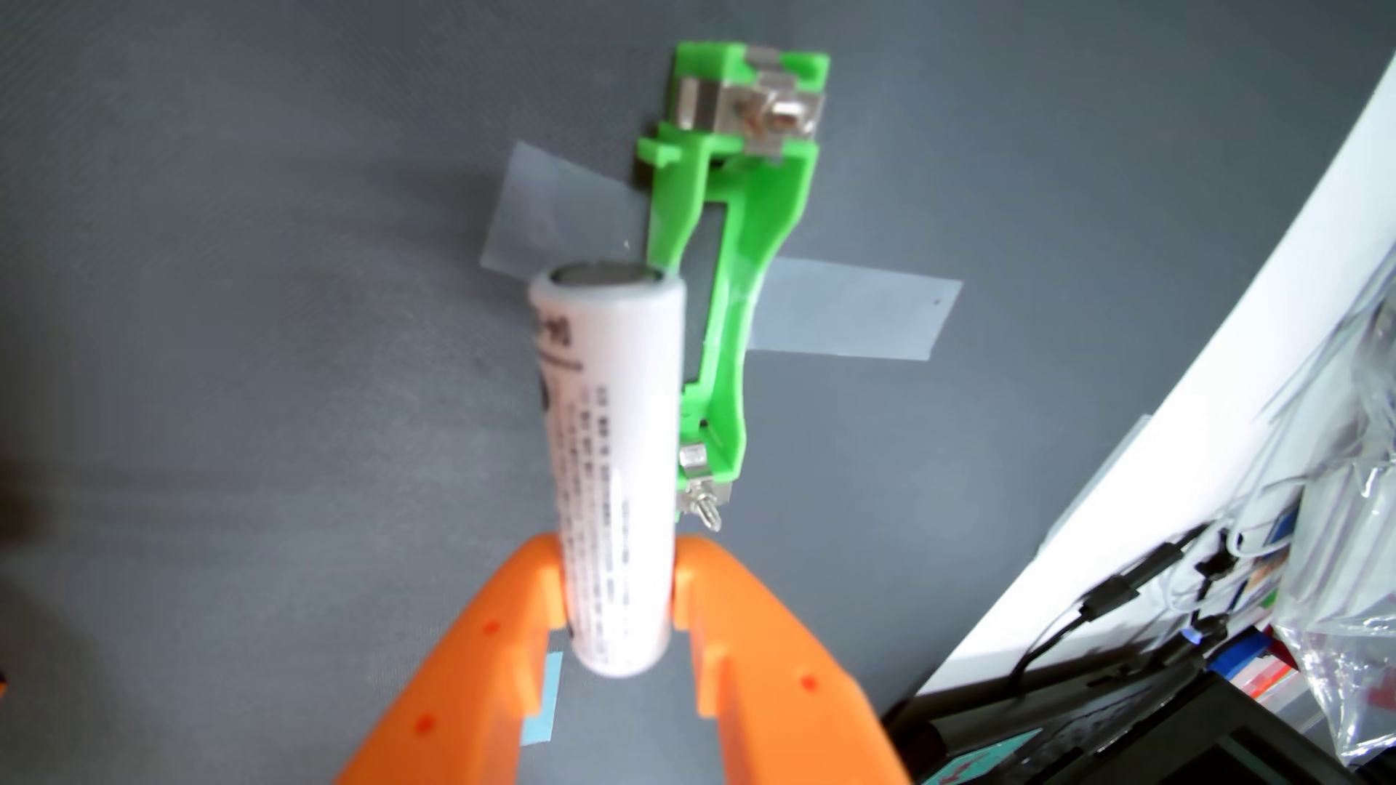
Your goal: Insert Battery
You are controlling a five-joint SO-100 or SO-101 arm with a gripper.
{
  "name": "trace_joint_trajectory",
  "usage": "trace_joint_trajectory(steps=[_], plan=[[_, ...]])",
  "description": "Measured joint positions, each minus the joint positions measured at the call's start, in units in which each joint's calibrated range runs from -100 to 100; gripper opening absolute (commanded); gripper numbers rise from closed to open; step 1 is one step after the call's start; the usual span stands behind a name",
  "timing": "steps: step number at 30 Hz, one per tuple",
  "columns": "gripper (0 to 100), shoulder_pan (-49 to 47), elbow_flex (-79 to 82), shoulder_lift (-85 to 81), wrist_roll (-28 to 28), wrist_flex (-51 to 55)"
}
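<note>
Battery (612, 468) is gripped near its lower end between the orange fingers (684, 585), long axis pointing ahead; green holder (725, 302), taped to the bench (227, 302), lies just right, roughly parallel.

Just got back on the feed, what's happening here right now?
The orange two-finger gripper is clamped on the lower part of a white cylindrical battery with small printed text. The battery sits just left of the green plastic battery holder in the wrist view, roughly parallel to it and not yet in its slot. The holder is fixed to the grey mat with strips of clear tape, metal contacts at both ends, and its slot looks empty.
</note>
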Motion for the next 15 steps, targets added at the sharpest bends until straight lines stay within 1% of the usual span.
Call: trace_joint_trajectory(steps=[6, 15], plan=[[1, -0.08, 0.0, 0.0, -0.15, -0.33], [1, -0.08, 0.0, 0.0, -1.43, -5.36]])
